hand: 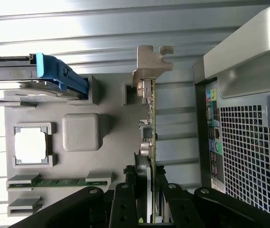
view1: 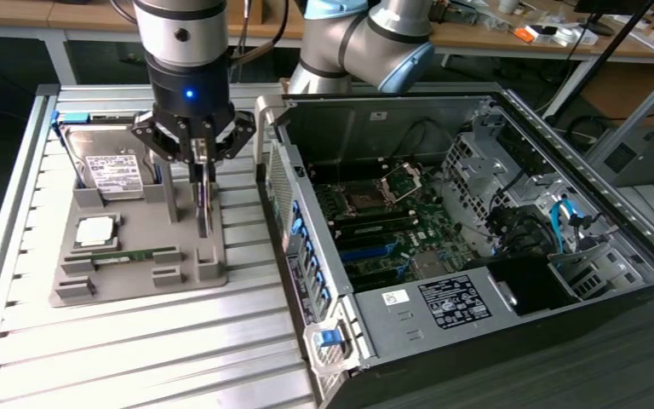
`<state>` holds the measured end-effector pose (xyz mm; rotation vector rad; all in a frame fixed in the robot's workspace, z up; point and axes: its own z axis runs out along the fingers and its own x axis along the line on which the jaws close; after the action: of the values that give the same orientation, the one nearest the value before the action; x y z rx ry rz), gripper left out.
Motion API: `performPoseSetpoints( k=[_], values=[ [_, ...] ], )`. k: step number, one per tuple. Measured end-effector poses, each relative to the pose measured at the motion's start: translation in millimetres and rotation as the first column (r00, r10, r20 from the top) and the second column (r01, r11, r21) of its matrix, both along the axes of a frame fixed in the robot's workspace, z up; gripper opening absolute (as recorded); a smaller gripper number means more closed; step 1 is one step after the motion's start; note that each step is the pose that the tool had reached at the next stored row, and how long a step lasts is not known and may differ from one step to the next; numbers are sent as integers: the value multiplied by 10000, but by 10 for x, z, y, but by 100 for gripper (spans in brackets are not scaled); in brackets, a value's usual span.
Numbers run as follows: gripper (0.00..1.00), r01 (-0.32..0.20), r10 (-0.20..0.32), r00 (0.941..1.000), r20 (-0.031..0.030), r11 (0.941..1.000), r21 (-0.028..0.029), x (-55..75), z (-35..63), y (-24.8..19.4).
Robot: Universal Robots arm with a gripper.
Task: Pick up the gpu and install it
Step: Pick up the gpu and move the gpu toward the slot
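Jaws pinch the gpu (view1: 202, 204) on both faces near its top; the card stands on edge at the tray's (view1: 123, 285) side nearest the case (view1: 441, 311). Best lifted straight up and kept vertical, so it clears the tray's posts without twisting.

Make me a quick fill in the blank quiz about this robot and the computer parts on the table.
1. The gripper is shut on the ____.
2. The hard drive with the white label rests in the ____ holder.
3. The computer case lies to the exterior view's ____ of the holder.
Missing words: gpu; gray; right.
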<state>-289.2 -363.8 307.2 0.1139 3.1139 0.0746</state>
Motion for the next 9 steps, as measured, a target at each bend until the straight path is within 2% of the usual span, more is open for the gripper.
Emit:
performPoseSetpoints(
  k=[9],
  values=[
    [27, 0, 0, 10000, 0, 10000, 19, 0, 34, 0]
  ],
)
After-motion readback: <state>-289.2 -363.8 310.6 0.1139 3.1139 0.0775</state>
